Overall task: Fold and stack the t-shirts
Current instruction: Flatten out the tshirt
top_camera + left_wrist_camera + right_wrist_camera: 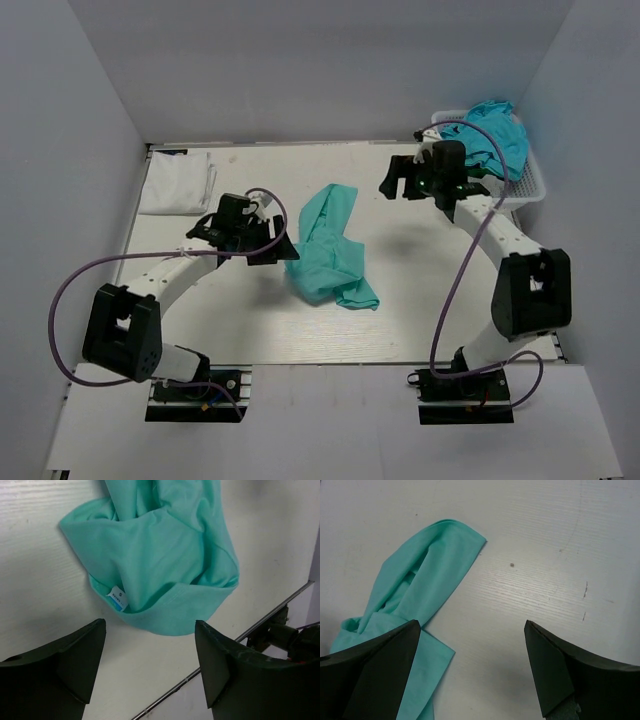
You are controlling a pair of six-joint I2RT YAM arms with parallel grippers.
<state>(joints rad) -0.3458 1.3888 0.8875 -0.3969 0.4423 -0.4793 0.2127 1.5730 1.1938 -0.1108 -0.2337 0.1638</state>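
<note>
Top external view: nearest the bases, the left gripper (pixel 282 243) is seen just beside the mint t-shirt (pixel 335 250), at its 9 o'clock, with the jaws spread wide and nothing held. The shirt is bunched into a long crumpled strip at the middle of the table (pixel 420 300), running from 6 towards 12 o'clock. Farther off, at about 1 o'clock of it, the right gripper (pixel 398 182) is poised over bare tabletop, likewise wide open and empty.

The step in hand is judged to be spreading this shirt before any fold. It is best done if two separate edges are taken, not the bundled middle. The end bearing the size label (pixel 118 598) can be taken on the left and the narrow far end on the right, and the cloth then drawn apart until flat. Only one layer should be pinched.

Four t-shirts are counted: one mint, one white t-shirt (pixel 178 182) folded at 10 o'clock, and one turquoise t-shirt (pixel 497 135) in the basket (pixel 530 190) at 2 o'clock. The fourth, a grey one, is partly seen under the turquoise one. One basket and two grippers are counted.
</note>
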